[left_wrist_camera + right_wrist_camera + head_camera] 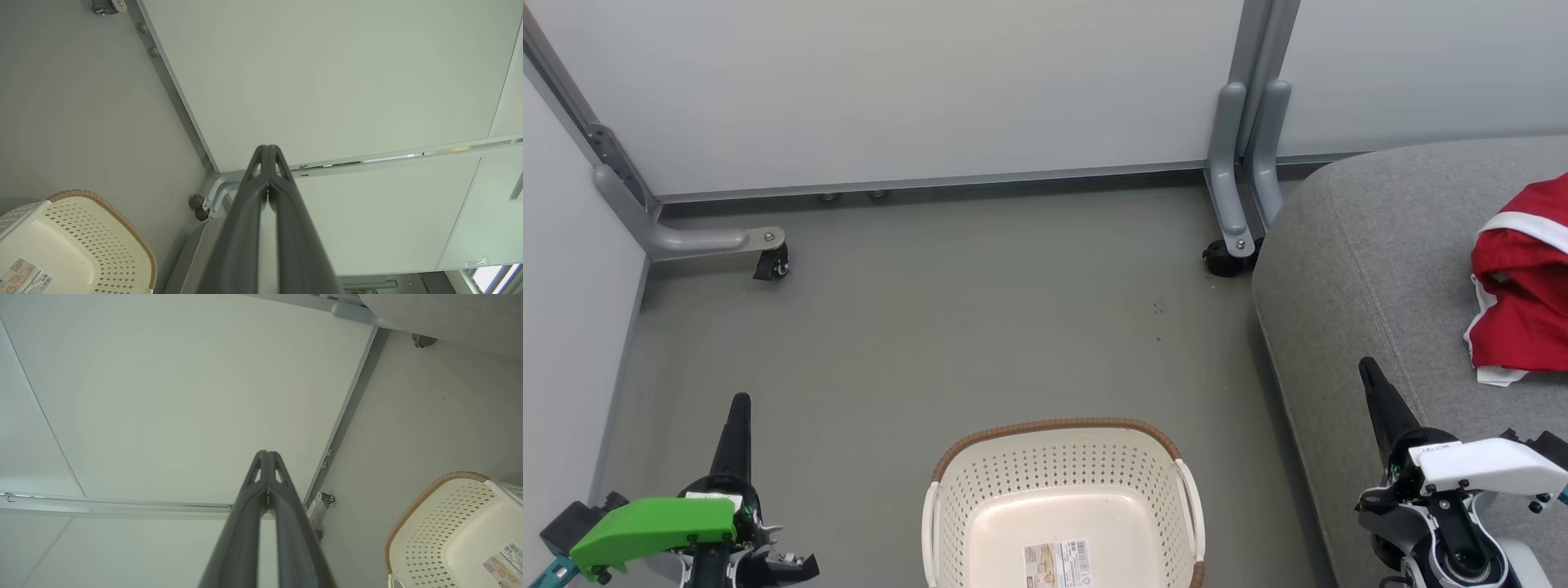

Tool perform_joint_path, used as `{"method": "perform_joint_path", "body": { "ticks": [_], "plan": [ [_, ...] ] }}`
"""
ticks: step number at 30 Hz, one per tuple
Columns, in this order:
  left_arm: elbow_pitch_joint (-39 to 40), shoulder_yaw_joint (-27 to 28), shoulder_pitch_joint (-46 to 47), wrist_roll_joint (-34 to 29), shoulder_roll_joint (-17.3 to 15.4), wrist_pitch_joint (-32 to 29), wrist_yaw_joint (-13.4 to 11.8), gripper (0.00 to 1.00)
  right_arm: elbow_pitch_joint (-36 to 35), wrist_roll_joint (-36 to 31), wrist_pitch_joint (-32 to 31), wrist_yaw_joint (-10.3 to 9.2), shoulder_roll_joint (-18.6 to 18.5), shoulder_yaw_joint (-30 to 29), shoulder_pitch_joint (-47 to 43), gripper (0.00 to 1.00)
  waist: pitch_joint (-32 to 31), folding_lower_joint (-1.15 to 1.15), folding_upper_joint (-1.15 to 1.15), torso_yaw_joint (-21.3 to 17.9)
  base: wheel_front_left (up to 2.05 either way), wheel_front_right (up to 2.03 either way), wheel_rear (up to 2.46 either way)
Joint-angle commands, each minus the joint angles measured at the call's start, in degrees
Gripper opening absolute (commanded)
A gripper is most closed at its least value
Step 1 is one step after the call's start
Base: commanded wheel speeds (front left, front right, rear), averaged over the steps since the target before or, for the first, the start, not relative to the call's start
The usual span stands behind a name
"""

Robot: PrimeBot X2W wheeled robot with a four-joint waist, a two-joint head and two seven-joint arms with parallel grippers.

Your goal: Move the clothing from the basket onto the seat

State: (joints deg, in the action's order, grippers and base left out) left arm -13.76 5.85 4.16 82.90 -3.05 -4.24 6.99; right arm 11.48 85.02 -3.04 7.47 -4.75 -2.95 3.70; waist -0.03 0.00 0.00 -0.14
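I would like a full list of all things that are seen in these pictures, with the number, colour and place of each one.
basket: one, cream-white with brown rim, on the floor, bottom centre
sticker: one, white and tan, on the basket's floor
clothing: one heap, red with white trim, on the seat at the right edge; number of garments unclear
seat: one, grey, right side
floor: grey, middle
partition panels: three, pale, left and behind
casters: three, black, under the grey frame feet
left gripper: green cover, lower left, jaws shut
right gripper: white cover, lower right, jaws shut
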Motion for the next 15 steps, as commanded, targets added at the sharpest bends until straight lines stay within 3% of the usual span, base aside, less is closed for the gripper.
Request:
{"method": "perform_joint_path", "body": {
  "ticks": [1, 15],
  "plan": [
    [0.0, 0.4, 1.2, 1.2, 0.0, -0.3, 0.2, 0.0, 0.2, 1.2, -0.4, 0.04, -0.1, -0.2, 0.8, 0.0, 0.0, 0.0, 0.0, 0.0, 0.0, 0.0, 0.0],
    [-0.3, 0.7, 2.1, 6.9, 0.1, -1.8, 0.6, 0.0, 1.9, 6.9, -1.3, 0.04, 0.0, -0.9, 2.1, 0.0, 0.1, 0.0, 0.0, 0.1, 0.0, 0.0, 0.0]
  ]
}}
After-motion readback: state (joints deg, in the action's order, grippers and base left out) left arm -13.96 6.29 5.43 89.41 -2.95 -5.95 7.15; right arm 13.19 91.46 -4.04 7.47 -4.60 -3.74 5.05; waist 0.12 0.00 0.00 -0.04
